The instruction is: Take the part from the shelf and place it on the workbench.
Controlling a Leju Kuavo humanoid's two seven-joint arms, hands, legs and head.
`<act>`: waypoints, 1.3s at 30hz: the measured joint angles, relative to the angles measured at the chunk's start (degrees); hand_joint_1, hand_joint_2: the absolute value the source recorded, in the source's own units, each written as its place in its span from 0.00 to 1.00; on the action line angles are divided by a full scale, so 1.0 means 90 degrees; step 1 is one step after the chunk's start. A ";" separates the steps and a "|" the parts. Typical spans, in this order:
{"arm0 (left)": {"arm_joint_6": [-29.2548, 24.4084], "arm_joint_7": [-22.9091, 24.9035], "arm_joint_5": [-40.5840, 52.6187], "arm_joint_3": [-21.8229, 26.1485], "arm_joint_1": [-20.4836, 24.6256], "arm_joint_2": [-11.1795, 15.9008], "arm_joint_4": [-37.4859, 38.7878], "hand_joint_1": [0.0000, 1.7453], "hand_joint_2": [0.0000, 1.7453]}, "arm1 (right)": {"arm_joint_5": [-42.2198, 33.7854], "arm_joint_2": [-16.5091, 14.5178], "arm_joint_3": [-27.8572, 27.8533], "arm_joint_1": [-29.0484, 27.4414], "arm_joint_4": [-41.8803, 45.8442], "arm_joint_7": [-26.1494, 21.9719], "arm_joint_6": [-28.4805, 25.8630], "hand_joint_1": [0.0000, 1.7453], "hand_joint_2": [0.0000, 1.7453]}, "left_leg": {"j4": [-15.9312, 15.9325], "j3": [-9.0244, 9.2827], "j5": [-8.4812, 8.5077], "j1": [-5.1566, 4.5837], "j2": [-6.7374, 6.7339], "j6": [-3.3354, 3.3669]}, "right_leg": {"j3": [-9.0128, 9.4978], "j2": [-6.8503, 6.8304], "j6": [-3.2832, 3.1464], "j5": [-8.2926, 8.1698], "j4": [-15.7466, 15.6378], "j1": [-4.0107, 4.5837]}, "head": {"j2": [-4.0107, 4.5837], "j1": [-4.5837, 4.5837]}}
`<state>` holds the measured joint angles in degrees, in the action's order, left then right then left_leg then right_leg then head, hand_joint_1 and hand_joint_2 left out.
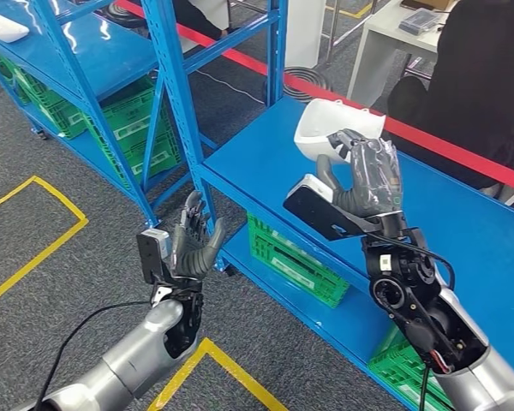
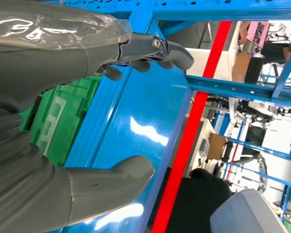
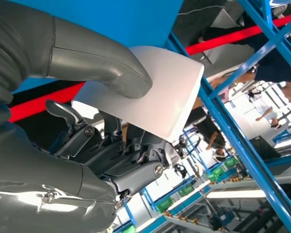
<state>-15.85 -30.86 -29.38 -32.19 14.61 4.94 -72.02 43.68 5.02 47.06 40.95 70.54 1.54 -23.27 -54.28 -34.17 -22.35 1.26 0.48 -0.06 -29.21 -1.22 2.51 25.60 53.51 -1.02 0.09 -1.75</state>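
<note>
The left robot hand (image 1: 193, 241) is raised in front of the robot, nearer to it than the blue desk (image 1: 474, 231) and off that desk's left corner, with its fingers apart and nothing between them; the left wrist view confirms thumb and fingers (image 2: 162, 48) spread with the blue surface, green crates, red tape and the room behind. Further on, the right robot hand (image 1: 364, 184) is raised over the desk's near half, clamped on the white part (image 1: 335, 128): the right wrist view shows the thumb (image 3: 100, 60) pressed on one face of the part (image 3: 166, 92) and the darker fingers curled under the other. The part is therefore off the shelf and in hand, held clear above the desk top and not touching it as far as the head view shows. In the inspector's judgement the pick is done and the carry is largely done; lowering the part onto the desk and letting go remain. Hidden or doubtful: the part's underside and lower edge are covered by the right robot hand, so its full shape cannot be made out; the gap between part and desk cannot be gauged. Beyond the desk's left corner stands the blue shelf (image 1: 170, 77), with green crates (image 1: 138, 128) on its lower level. A person in dark clothing (image 1: 481, 77) sits just behind the desk's far edge, cut off by the frame.
</note>
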 joint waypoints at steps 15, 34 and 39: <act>-0.0140 -0.0043 -0.0005 0.0022 0.0000 0.0000 0.0000 0.00 1.00 | -0.0075 0.0003 0.0000 -0.0009 0.0013 -0.0135 -0.0041 1.00 1.00 | 0.0000 0.0000 0.0000 0.0000 0.0000 0.0000 | 0.0000 0.0000 0.0000 0.0000 0.0000 0.0000 | 0.0000 0.0000; -0.0124 -0.0123 -0.0086 0.0022 0.0009 0.0000 0.0000 0.00 1.00 | -0.0096 0.0027 -0.0044 -0.0097 0.0021 -0.0143 -0.0059 1.00 1.00 | 0.0000 0.0000 0.0000 0.0000 0.0000 0.0000 | -0.0001 0.0000 0.0000 0.0000 0.0000 0.0000 | 0.0000 0.0000; -0.0162 -0.0119 -0.0090 0.0022 0.0010 0.0000 0.0000 0.00 1.00 | -0.0129 0.0042 -0.0050 -0.0117 0.0029 -0.0177 -0.0080 1.00 1.00 | 0.0000 0.0000 0.0000 0.0000 0.0000 0.0000 | -0.0002 0.0000 0.0000 0.0000 0.0000 0.0000 | 0.0000 0.0000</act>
<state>-17.31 -31.93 -30.18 -32.00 14.70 4.94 -72.02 42.52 5.40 46.60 39.89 70.80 -0.06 -23.99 -54.28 -34.17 -22.35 1.27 0.47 -0.06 -29.22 -1.22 2.51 25.60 53.51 -1.02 0.09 -1.75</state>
